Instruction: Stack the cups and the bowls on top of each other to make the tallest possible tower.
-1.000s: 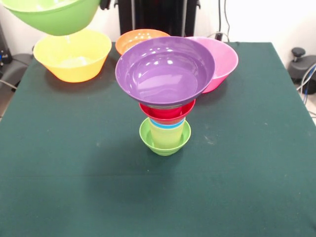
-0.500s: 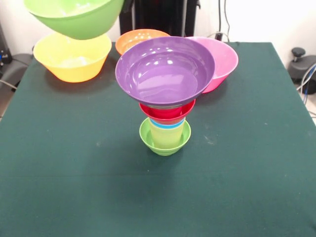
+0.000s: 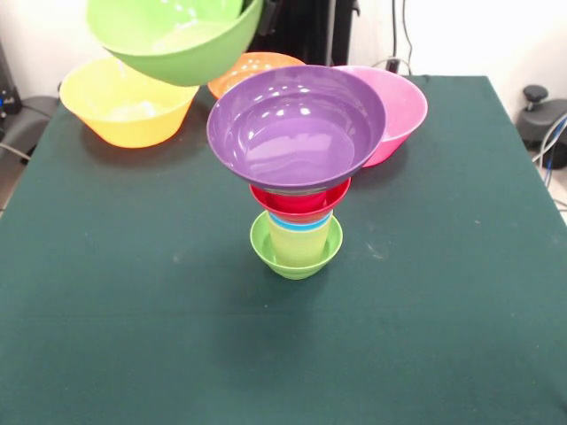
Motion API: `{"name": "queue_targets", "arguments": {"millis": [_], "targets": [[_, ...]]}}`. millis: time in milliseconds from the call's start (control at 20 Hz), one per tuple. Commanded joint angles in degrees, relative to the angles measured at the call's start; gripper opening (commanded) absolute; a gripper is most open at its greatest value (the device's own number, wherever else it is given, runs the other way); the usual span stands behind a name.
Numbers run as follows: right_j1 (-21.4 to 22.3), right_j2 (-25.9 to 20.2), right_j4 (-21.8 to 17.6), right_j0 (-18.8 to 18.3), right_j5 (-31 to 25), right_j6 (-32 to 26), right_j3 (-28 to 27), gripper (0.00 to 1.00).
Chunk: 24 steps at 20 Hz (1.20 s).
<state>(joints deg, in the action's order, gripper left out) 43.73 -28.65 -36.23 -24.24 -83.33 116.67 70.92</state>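
Note:
The tower stands mid-table: small lime-green bowl (image 3: 297, 258) as base, a pale yellow cup (image 3: 299, 241) in it, a blue cup's rim (image 3: 301, 224), the small red bowl (image 3: 299, 198), and the wide purple bowl (image 3: 297, 128) on top. The red cup is hidden. The large green bowl (image 3: 173, 40) hangs tilted in the air at the top left, above the yellow and orange bowls. My gripper (image 3: 266, 16) shows only as a dark piece at that bowl's right rim, holding it. The large yellow bowl (image 3: 128, 104), orange bowl (image 3: 257, 64) and pink bowl (image 3: 400, 108) sit at the far side.
The dark green table (image 3: 443, 292) ends at the right near a black stand and cables (image 3: 542, 115). The robot's black pedestal (image 3: 306, 31) is at the far edge behind the bowls.
The large green bowl, held in the air, has moved to the right and slightly down, from the top left corner toward the tower. The tower and other bowls have not moved.

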Motion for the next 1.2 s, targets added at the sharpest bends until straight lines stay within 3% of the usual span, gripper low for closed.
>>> {"name": "queue_targets", "arguments": {"millis": [50, 1200], "targets": [[-3.78, 2.97, 0.48, 2.92, 1.21, 4.62, 1.94, 0.0], [-3.94, 7.38, 2.74, 6.47, 2.02, 6.87, 1.43, 0.0]]}}
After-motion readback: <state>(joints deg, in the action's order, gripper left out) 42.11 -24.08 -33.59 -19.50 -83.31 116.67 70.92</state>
